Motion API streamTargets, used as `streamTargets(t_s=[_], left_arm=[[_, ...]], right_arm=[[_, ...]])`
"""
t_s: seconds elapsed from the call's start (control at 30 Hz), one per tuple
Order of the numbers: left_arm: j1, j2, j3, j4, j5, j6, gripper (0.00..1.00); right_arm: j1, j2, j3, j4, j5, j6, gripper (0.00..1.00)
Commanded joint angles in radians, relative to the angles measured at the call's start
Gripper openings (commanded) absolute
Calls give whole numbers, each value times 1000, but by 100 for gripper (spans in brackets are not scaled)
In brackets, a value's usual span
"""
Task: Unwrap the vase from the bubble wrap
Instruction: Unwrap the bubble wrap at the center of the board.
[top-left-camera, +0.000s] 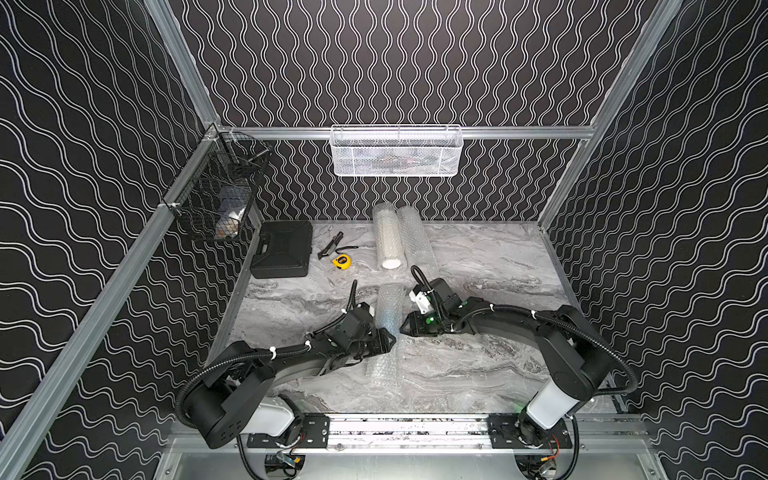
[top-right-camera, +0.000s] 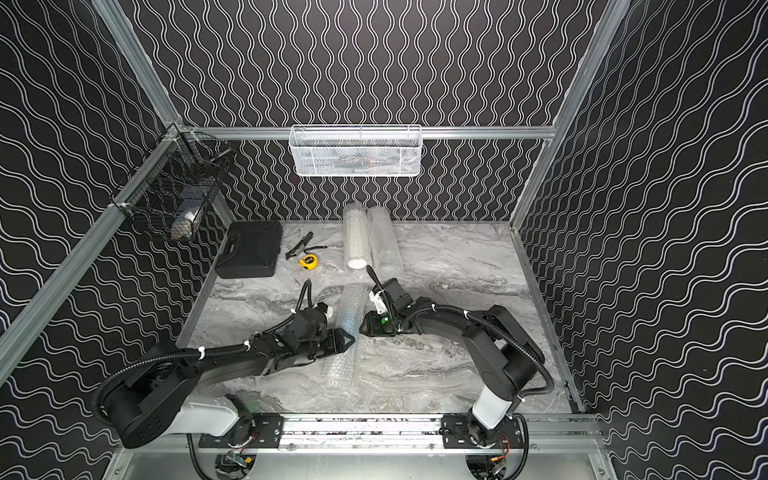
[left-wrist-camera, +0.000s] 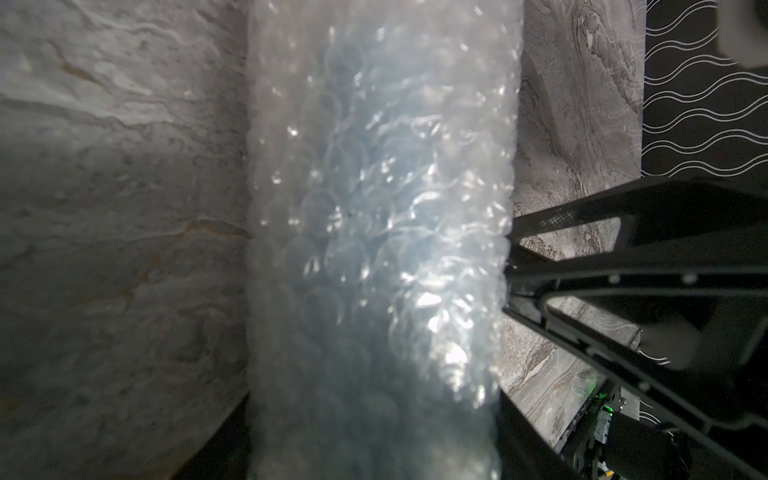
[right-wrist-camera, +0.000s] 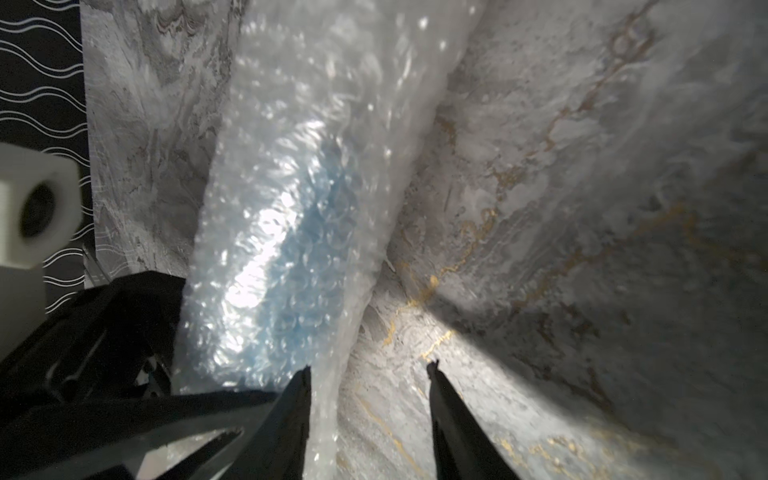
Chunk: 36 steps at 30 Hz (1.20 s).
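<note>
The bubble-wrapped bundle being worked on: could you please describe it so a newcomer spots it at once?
On the grey marble table, look mid-table between the left pincer and right pincer. The bundle lying there, unlike the two paler rolls near the back wall, shows blue through its wrap.

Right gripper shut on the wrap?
No, the right gripper stands open; bare table shows between its jaws.

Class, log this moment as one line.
left gripper: against clear bubble-wrap bundle, bluish inside, grip unclear | right gripper: open beside it
</note>
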Motion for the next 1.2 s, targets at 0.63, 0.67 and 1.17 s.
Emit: streamTargets(t_s=[0.63,0.67,1.17], left_arm=[[-6,-5,-6,10,29,-17,50],[-5,-2,-8,15,31,-17,50],[-14,-7,-11,8,27,-32,50]], right_arm=[[-14,132,119,-25,113,69,26],[-14,137,125,-26,121,70,26],[-14,176,163,37,217,107,22]])
